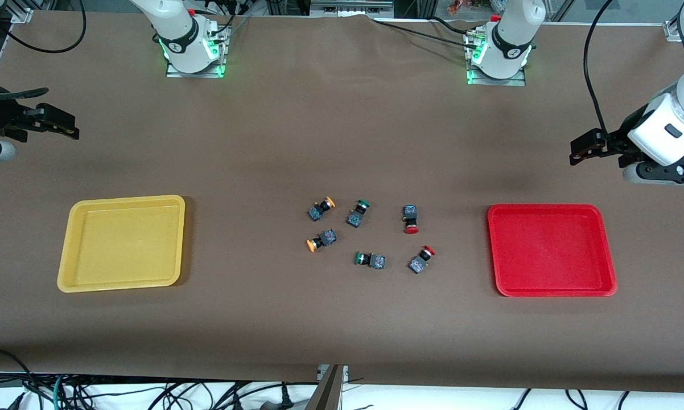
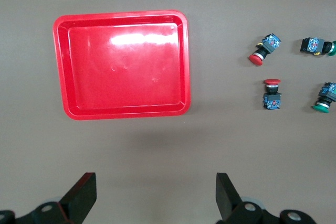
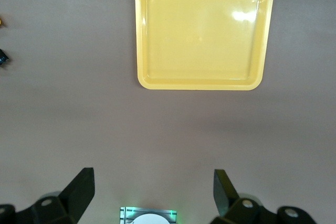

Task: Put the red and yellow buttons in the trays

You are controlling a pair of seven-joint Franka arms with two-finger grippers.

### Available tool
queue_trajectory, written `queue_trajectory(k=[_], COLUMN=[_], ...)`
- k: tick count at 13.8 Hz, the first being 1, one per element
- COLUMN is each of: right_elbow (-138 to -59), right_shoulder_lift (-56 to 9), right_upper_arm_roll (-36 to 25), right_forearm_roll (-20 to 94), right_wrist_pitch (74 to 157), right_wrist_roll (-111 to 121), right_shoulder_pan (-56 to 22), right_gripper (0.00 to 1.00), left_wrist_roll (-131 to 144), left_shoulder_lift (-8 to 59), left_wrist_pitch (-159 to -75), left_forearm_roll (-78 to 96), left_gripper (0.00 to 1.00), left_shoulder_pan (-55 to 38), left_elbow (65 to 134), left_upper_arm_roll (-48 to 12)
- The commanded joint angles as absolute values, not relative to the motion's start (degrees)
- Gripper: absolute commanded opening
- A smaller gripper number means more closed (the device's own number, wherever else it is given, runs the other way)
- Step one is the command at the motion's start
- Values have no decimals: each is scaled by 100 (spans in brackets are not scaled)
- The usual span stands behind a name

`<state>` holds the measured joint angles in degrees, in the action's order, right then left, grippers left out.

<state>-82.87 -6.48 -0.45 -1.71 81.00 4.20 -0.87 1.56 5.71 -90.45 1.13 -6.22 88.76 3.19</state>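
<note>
Both hands are wide open and hold nothing: the left hand is up by the red tray, nearer the two red buttons than the right hand is.

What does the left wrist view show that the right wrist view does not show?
Only the left wrist view shows the red tray, two red buttons and two green-capped switches, with the open left gripper above bare table. Only the right wrist view shows the yellow tray, the right arm's lit base and the open right gripper. Both show the brown table cover, and neither tray holds anything.
</note>
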Motion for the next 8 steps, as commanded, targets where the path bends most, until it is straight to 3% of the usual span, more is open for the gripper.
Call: queue_trajectory(k=[1, 8], right_elbow=[-8297, -8288], right_shoulder_lift=[-624, -624], right_upper_arm_roll=[-9, -18], right_forearm_roll=[-255, -237], right_wrist_pitch=[8042, 8051], right_wrist_roll=[457, 483], right_shoulder_pan=[-44, -26], right_gripper=[100, 100], left_wrist_roll=[185, 185], left_shoulder_lift=[598, 598], left_wrist_pitch=[-9035, -9044], left_forearm_roll=[62, 62], left_gripper=[100, 100], left_shoulder_pan=[-606, -606], left_elbow=[8807, 8798], left_upper_arm_roll=[281, 281])
